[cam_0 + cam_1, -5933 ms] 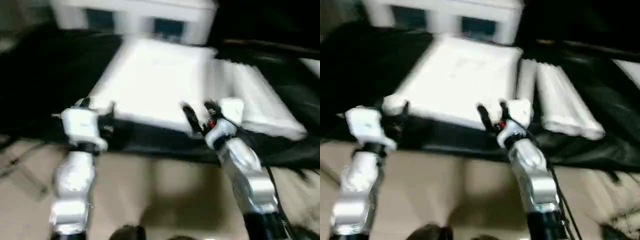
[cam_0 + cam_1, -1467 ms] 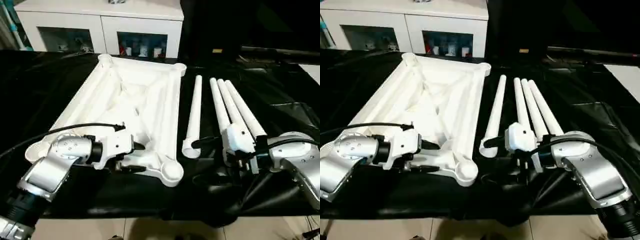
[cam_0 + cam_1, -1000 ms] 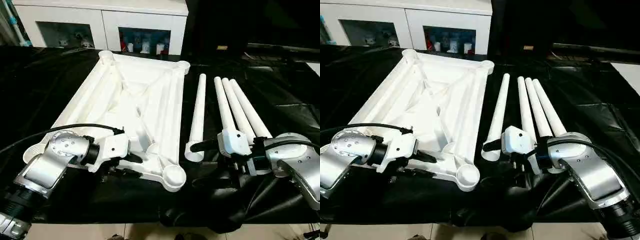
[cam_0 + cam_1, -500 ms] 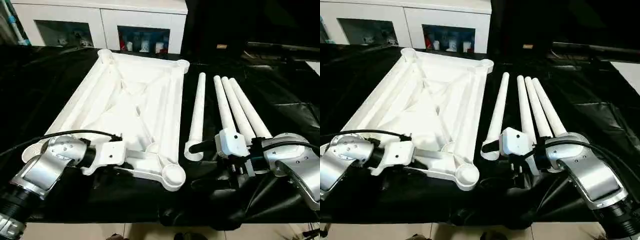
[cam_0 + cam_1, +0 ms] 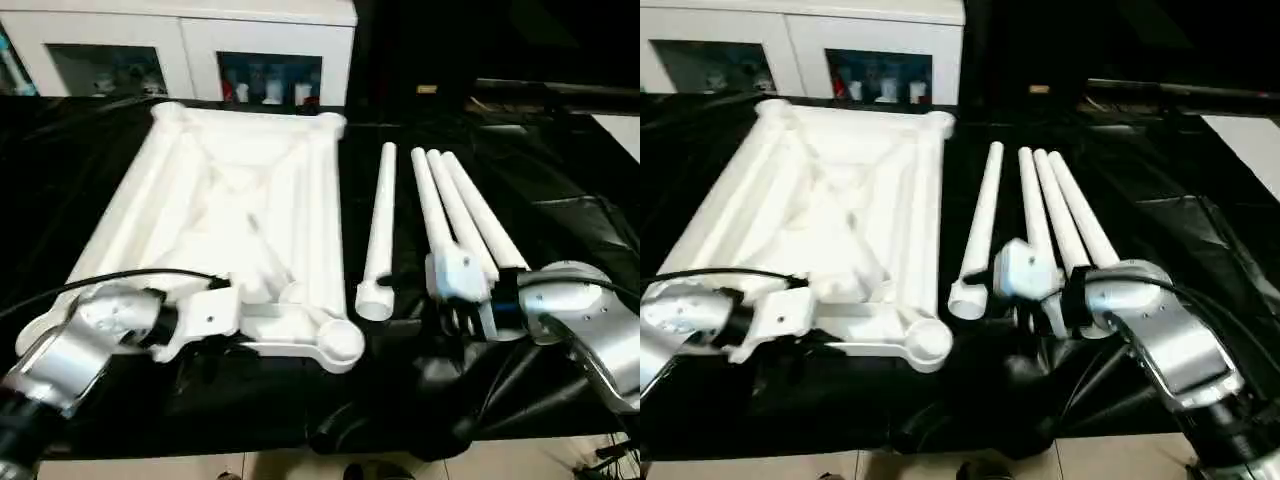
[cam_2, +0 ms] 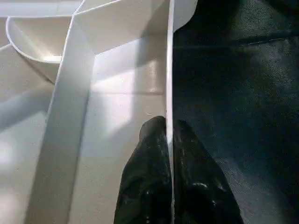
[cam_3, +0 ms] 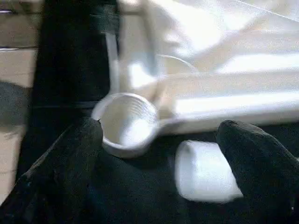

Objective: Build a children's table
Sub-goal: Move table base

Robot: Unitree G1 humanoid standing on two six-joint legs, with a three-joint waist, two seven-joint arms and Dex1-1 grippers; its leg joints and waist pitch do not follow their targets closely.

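While my left gripper point(image 6: 169, 140) pinches the thin near rim of the tabletop point(image 5: 240, 215), which lies ribs-up on the black cloth point(image 5: 560, 215), my right gripper point(image 7: 163, 154) gapes wide and empty beside a leg point(image 5: 378, 230). Both look light, stiff and slick, so I'd grip a leg mid-tube; the other three legs point(image 5: 460, 215) lie side by side just beyond.

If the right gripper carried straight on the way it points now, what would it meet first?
Probably the flared end of the separate leg lying between its open fingers; beyond that, the tabletop's corner socket. Depth is uncertain.
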